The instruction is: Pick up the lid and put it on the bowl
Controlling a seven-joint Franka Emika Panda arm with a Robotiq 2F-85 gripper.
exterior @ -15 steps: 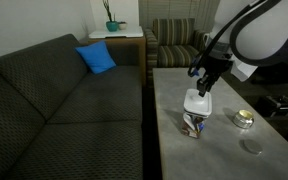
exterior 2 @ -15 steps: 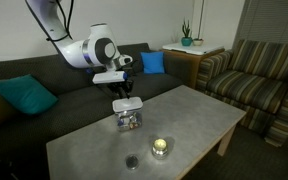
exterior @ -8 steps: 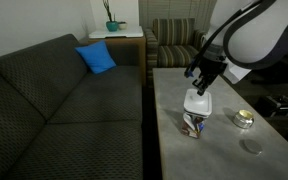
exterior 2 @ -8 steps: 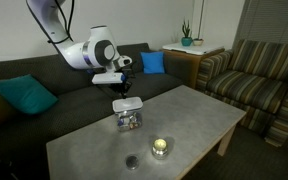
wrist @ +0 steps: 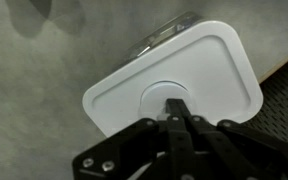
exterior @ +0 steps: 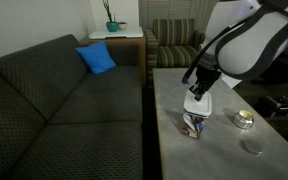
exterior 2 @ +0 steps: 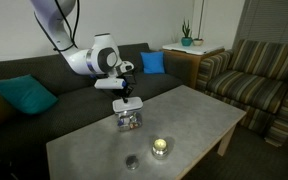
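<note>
The white square lid (wrist: pixel 216 68) lies on top of the clear squarish bowl (wrist: pixel 168 31), which stands on the grey worktop (exterior: pixel 174 85) near its sofa-side edge. In the wrist view one corner of the bowl shows past the lid's edge. The jaws are together, their tips meeting right over the lid's raised round centre; I cannot tell whether they touch it. A small shiny tin (exterior: pixel 243 119) and a grey disc (exterior: pixel 251 146) sit apart on the worktop
</note>
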